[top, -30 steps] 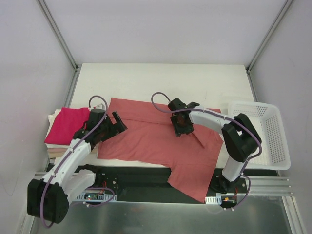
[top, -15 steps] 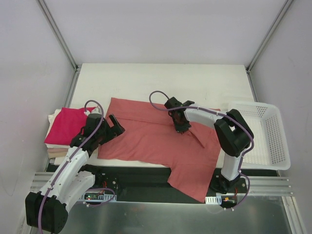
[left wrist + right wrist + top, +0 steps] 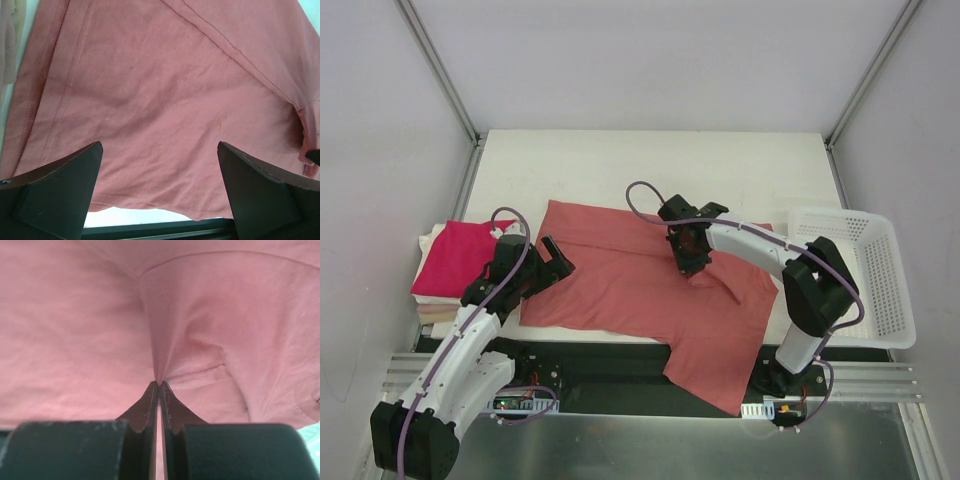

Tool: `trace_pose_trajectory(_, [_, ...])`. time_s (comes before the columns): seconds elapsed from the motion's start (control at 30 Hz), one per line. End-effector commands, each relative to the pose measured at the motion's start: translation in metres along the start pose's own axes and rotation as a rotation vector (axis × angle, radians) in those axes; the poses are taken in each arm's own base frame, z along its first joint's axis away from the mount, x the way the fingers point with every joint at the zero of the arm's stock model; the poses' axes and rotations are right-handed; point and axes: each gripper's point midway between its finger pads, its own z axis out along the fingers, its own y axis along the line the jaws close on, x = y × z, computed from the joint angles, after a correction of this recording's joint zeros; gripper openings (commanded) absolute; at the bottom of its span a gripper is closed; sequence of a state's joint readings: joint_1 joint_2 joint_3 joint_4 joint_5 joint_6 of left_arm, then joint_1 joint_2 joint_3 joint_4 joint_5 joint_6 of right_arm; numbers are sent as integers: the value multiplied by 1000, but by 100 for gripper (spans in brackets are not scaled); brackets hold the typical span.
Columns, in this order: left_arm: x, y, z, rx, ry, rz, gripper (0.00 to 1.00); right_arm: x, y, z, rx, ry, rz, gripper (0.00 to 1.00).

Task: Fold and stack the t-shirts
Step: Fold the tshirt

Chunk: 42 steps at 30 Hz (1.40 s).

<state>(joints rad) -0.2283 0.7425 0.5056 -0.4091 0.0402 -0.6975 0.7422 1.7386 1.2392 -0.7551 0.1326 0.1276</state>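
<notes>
The white table (image 3: 650, 165) is seen whole only from the top camera. The salmon t-shirt (image 3: 620, 285) is spread flat across its near half, with one part hanging over the front edge. A white mesh basket (image 3: 895, 290) stands at the right edge. At the left edge a magenta folded tee (image 3: 455, 255) is stacked on cream folded tees (image 3: 430, 243).

Only the right wrist view shows the grip. The right gripper (image 3: 158, 385) is pressed together on a small ridge of the salmon cloth (image 3: 75, 330), which is drawn up into creases by a stitched hem. From above, that gripper (image 3: 690, 262) is seen at the shirt's middle right.

In the left wrist view the left gripper (image 3: 157, 150) is spread fully wide above the shirt's left part, and nothing is held. From above it (image 3: 560, 257) is seen at the shirt's left edge.

A second earlier the right jaws were still apart and the cloth lay flatter there. The left gripper has barely shifted.
</notes>
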Motion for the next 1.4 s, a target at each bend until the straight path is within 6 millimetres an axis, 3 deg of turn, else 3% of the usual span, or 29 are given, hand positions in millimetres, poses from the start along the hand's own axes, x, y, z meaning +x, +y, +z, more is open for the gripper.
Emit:
trace_pose_trajectory(0.0, [-8, 0, -7, -12, -32, 2, 99, 5, 20, -34, -107, 22, -9, 4])
trace_pose_trajectory(0.2, [-11, -2, -11, -4, -45, 5, 99, 3, 49, -45, -248, 61, -24, 5])
trace_pose_trajectory(0.43, [-11, -3, -13, -6, -44, 5, 99, -8, 63, -38, -269, 95, -8, 11])
trace_pose_trajectory(0.53, [-11, -4, -13, -5, -39, 7, 99, -18, 61, -33, -231, 79, 17, 30])
trace_pose_trajectory(0.57, [-12, -5, -14, 0, -39, 8, 99, -23, 54, -32, -189, 61, 22, 51])
trace_pose_trajectory(0.63, [-15, -8, -16, 10, -46, 18, 99, -25, 45, -35, -139, 48, 25, 61])
trace_pose_trajectory(0.67, [-17, -10, -16, 14, -47, 23, 99, -29, 35, -36, -86, 17, 26, 71])
trace_pose_trajectory(0.83, [-24, -18, -15, 13, -34, 32, 99, -30, 3, -61, -15, -73, 66, 95])
trace_pose_trajectory(0.87, [-26, -20, -14, 12, -31, 35, 99, -21, -6, -57, 3, -60, 86, 96])
trace_pose_trajectory(0.9, [-26, -19, -11, -1, -16, 35, 99, -25, -16, -64, -5, -103, 127, 97])
trace_pose_trajectory(1.0, [-38, -31, -6, 14, -22, 50, 99, -19, -47, -60, 10, -108, 213, 97])
trace_pose_trajectory(1.13, [-56, -58, 10, 79, -12, 83, 99, -20, -90, -51, 61, -109, 325, 96])
trace_pose_trajectory(1.23, [-70, -71, 29, 70, 9, 102, 99, -23, -126, -41, 137, -87, 401, 94])
trace_pose_trajectory(1.27, [-68, -67, 44, 39, 46, 106, 99, -24, -140, -33, 157, -65, 438, 93])
trace_pose_trajectory(1.33, [-79, -78, 54, 44, 52, 114, 99, -29, -155, -28, 180, -60, 470, 90])
trace_pose_trajectory(1.37, [-78, -77, 69, 25, 77, 113, 99, -29, -166, -20, 194, -42, 497, 89])
